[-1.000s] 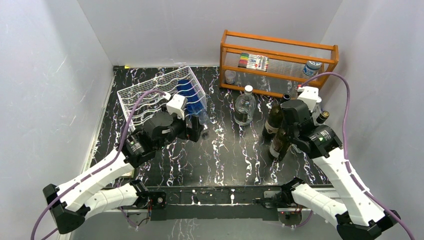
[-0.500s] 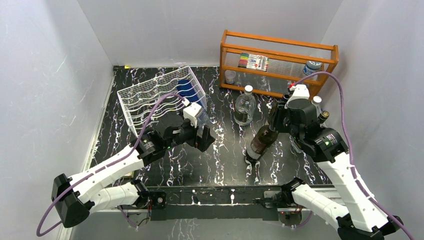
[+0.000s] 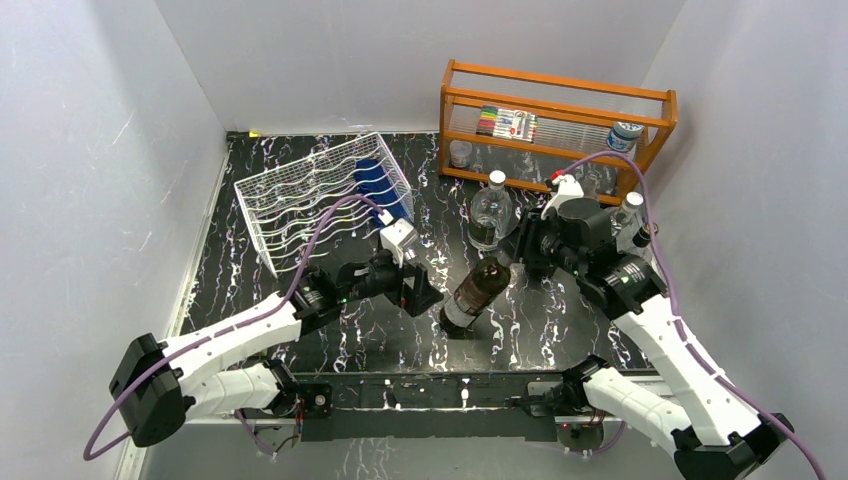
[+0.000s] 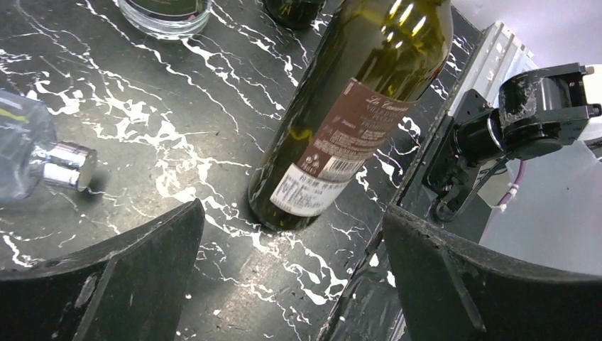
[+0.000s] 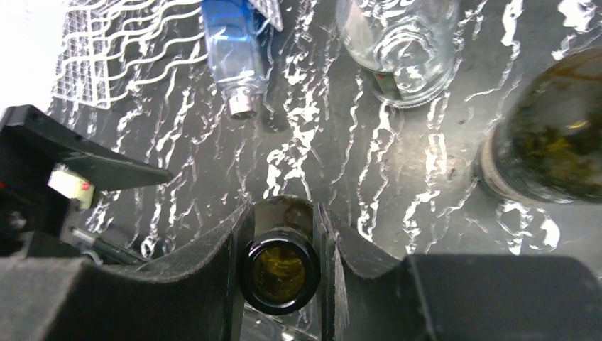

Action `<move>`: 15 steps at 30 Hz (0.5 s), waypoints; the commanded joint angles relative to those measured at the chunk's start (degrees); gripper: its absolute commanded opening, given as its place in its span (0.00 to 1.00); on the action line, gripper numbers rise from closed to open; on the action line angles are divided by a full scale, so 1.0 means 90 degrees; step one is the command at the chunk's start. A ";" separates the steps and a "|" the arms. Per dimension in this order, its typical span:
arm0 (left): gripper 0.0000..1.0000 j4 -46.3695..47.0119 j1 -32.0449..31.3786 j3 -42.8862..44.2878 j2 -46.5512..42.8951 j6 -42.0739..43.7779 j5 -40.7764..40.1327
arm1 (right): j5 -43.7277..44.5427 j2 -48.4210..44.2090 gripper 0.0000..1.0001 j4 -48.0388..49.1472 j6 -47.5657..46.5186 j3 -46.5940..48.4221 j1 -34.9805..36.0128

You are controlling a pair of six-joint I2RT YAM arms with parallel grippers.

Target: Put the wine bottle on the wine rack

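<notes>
Top external view: wine bottle (image 3: 476, 293) is mid-table, dark green glass with a brown and white label, tilted, base low toward the left arm and neck up toward the right arm. It is well apart from the wine rack (image 3: 300, 212), which sits at the far left of the black marbled table (image 3: 400, 340).

Right gripper (image 3: 527, 254) is clamped on the bottle's neck. Right wrist view confirms it: both fingers (image 5: 216, 277) press the neck just under the open mouth.

Left gripper (image 3: 421, 290) sits just beside the bottle's base, jaws spread wide. Left wrist view: the two fingers (image 4: 113, 280) flank the base, neither touching the glass (whether the base rests on the table I cannot tell).

Rack notes: one blue bottle (image 3: 376, 182) lies in a cradle at the right end, its capped neck poking out past the wire toward the near side.

Others: a squat clear glass bottle (image 3: 490, 217) stands upright between the rack and the right arm. Another dark bottle (image 5: 546, 138) stands at the right edge of the right wrist view. Orange wooden shelf (image 3: 556, 98) at the far right.
</notes>
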 commanded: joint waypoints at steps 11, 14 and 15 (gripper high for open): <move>0.93 0.1628 -0.0292 -0.0665 0.0518 -0.0094 0.0616 | -0.1722 0.0050 0.00 0.2059 0.0717 -0.0762 -0.0007; 0.93 0.1584 -0.0293 -0.0674 0.0690 0.0035 0.0708 | -0.1905 0.0075 0.00 0.2273 0.0833 -0.0946 -0.0007; 0.93 0.1644 -0.0297 -0.0719 0.0741 0.0229 0.0855 | -0.2010 0.0087 0.00 0.2336 0.0850 -0.0987 -0.0005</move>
